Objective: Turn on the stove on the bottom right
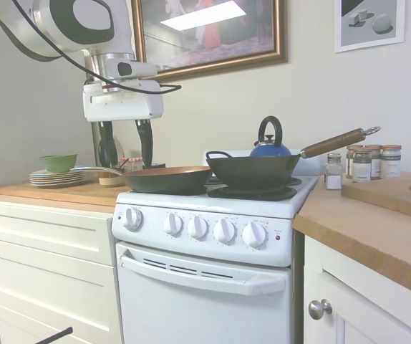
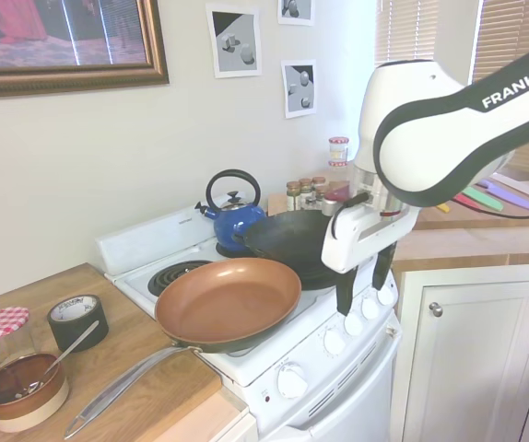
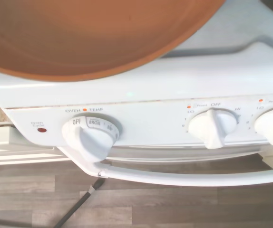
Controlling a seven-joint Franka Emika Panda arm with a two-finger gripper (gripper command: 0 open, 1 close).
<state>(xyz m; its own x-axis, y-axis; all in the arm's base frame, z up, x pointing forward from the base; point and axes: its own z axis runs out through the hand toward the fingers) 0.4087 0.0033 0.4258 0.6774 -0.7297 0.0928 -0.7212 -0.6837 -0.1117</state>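
Note:
The white stove [image 1: 213, 287] stands between wood-topped cabinets, with five round white knobs [image 1: 224, 231] along its front panel and a small red light [image 1: 278, 237] at the panel's right end. In the wrist view, the oven knob [image 3: 90, 135] points to OFF, and beside it a burner knob [image 3: 212, 128] also stands at OFF. My gripper [image 2: 361, 299] hangs open in front of the panel, above the knobs [image 2: 354, 323] and touching none of them. In the first exterior view the gripper [image 1: 127, 163] shows at the upper left with nothing between its fingers.
A copper frying pan [image 2: 228, 299] and a black wok [image 2: 288, 239] sit on the front burners, with a blue kettle [image 2: 235, 221] behind. The pan's long handle [image 2: 117, 391] lies over the left counter beside a bowl with a spoon [image 2: 23, 391]. Spice jars [image 1: 366, 163] stand at the right.

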